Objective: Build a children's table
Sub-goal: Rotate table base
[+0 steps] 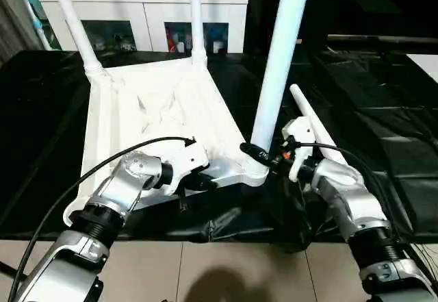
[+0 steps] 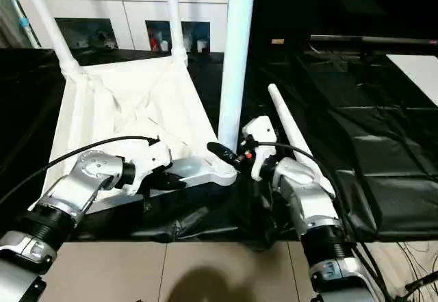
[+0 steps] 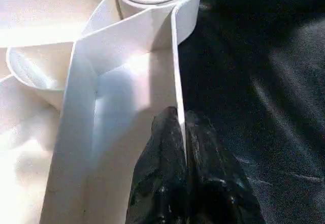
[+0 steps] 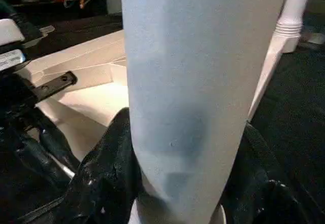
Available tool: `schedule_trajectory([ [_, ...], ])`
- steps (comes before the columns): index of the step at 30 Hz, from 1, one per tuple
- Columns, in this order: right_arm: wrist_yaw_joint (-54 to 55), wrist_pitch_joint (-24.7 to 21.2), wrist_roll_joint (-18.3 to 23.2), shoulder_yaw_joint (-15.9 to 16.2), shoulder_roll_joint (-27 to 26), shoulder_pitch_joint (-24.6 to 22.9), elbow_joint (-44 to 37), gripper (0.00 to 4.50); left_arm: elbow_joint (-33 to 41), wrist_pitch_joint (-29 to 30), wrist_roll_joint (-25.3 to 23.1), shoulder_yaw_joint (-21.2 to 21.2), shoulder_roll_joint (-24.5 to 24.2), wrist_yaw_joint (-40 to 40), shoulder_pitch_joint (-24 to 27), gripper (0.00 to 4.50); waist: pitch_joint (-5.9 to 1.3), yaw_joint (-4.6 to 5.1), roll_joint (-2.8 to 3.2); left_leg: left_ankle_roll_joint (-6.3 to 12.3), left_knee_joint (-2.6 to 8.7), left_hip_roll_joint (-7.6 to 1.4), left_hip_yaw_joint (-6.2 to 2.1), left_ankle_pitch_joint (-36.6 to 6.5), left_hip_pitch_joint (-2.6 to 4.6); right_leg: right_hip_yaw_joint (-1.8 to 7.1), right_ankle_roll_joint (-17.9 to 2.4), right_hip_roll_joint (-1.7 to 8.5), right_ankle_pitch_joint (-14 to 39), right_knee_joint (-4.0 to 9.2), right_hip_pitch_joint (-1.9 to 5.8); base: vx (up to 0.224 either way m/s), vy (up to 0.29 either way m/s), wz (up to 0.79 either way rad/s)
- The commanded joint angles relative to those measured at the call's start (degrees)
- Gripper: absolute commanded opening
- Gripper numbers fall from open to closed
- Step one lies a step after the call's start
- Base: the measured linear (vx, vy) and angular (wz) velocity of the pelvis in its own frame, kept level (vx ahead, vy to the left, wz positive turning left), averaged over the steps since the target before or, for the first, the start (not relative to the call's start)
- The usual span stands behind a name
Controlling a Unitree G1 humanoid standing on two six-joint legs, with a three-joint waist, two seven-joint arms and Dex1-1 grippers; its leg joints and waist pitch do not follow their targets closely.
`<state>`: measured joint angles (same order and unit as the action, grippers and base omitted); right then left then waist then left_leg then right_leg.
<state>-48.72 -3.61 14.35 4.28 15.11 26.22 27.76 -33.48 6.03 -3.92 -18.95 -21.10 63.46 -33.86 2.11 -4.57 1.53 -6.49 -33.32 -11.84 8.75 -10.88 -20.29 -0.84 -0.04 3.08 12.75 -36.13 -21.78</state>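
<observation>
While left end effector (image 3: 185, 148) pinches tabletop (image 1: 164, 110) rim, right end effector (image 1: 263, 157) grips leg (image 1: 277, 69).

The three standing legs (image 1: 280, 55) run off the top edge. The loose leg (image 1: 311, 120) passes behind the right gripper (image 1: 263, 157). Items behind the cabinet (image 1: 147, 4) glass are too small to identify.

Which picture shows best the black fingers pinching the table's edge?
The left wrist view: the left gripper is shut on the tabletop's thin rim, seen close up. The eye views show that gripper small and from the side. The right wrist view shows the leg.
</observation>
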Motion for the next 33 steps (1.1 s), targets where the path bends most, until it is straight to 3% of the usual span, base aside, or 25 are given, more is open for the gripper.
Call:
schedule_trajectory([
  [1, -2.8, -2.3, -0.6, 1.5, 1.5, -1.9, 4.3, 1.85, 0.5, -1.4, 0.9, -0.8, -0.8, 2.8, -1.2, 0.0, -2.74, 0.11, 0.4, 1.0, 4.22, -0.71, 0.24, -13.2, -0.11, 1.76, -12.0, 3.47, 7.3, 5.19, 2.09, 0.0, 0.0, 0.0],
  [6, -7.9, -3.0, -0.5, 2.9, 3.2, -1.5, 4.2, 1.85, 1.4, -2.0, 1.2, -0.7, -2.0, 5.0, -1.0, 0.0, -2.99, -0.28, 0.28, 2.3, 3.85, -0.69, 0.52, -9.2, -0.17, 1.53, -13.6, 3.35, -0.4, 4.56, 2.38, 0.0, 0.0, 0.0],
  [14, -12.4, -1.0, -2.2, 4.8, 4.1, -0.7, 7.4, 1.85, 2.9, -2.8, 2.7, -0.9, -3.4, 9.2, 0.1, 0.0, -2.96, -0.44, 0.29, 2.59, 3.99, -0.96, 0.63, -9.7, -0.09, 1.35, -14.3, 3.54, -0.4, 4.49, 2.35, 0.0, 0.0, 0.0],
  [19, -12.1, -0.2, -2.9, 4.2, 3.9, 0.5, 10.0, 1.85, 2.0, -2.9, 1.6, -0.9, -4.2, 8.1, -0.3, 0.0, -2.93, -0.42, 0.25, 2.67, 4.0, -0.94, 0.68, -9.5, -0.07, 1.32, -14.6, 3.54, -0.8, 4.45, 2.36, 0.0, 0.0, 0.0],
  [23, -4.1, 1.1, -4.9, 2.8, 2.0, 0.7, 13.2, 1.85, -1.4, -1.0, 0.3, 0.2, -2.4, 2.4, -1.4, 0.0, -2.59, -0.3, 0.2, 2.0, 4.27, -0.95, 0.73, -11.9, 0.07, 1.44, -13.9, 3.67, 4.1, 4.98, 2.09, 0.0, 0.0, 0.0],
  [26, 2.6, 2.1, -6.1, 2.0, 0.7, 0.9, 15.8, 1.85, -3.0, 0.9, 0.4, 1.2, -0.6, -1.4, -1.8, 0.0, -1.94, -0.06, 0.04, 0.18, 4.87, -0.91, 0.63, -16.7, 0.43, 1.61, -11.9, 3.9, 15.6, 5.9, 1.71, 0.0, 0.0, 0.0],
  [28, 6.0, 1.9, -6.2, 1.4, -0.2, 0.8, 17.1, 1.85, -4.0, 2.2, 0.3, 1.6, 0.7, -3.5, -2.2, 0.0, -1.77, 0.09, 0.0, -0.48, 5.17, -0.92, 0.31, -19.6, 0.7, 1.68, -9.4, 4.17, 24.2, 6.64, 1.39, 0.0, 0.0, 0.0],
  [30, 7.5, 1.9, -6.4, 1.3, -0.7, 0.9, 17.7, 1.85, -4.3, 2.6, 0.1, 1.6, 1.2, -4.3, -2.3, 0.0, -1.92, 0.07, 0.07, -0.47, 5.29, -0.94, 0.11, -19.1, 0.45, 1.71, -8.8, 4.23, 24.1, 6.64, 1.51, 0.0, 0.0, 0.0],
  [31, 13.6, 1.7, -6.5, 0.3, -2.8, 1.9, 21.1, 1.85, -5.6, 5.9, -0.1, 2.0, 4.0, -8.3, -3.4, 0.0, -1.96, 0.5, 0.09, -0.56, 5.37, -0.95, 0.24, -18.7, 0.37, 1.68, -9.1, 4.01, 21.9, 6.49, 1.32, 0.0, 0.0, 0.0],
  [33, 22.3, 1.0, -6.8, -0.9, -5.6, 4.3, 25.7, 1.85, -8.2, 11.3, 0.1, 3.3, 8.6, -14.6, -6.1, 0.0, -1.84, 0.74, 0.23, -1.01, 5.28, -0.84, 0.33, -19.9, 0.84, 1.64, -9.8, 3.93, 22.2, 6.75, 0.88, 0.0, 0.0, 0.0],
])
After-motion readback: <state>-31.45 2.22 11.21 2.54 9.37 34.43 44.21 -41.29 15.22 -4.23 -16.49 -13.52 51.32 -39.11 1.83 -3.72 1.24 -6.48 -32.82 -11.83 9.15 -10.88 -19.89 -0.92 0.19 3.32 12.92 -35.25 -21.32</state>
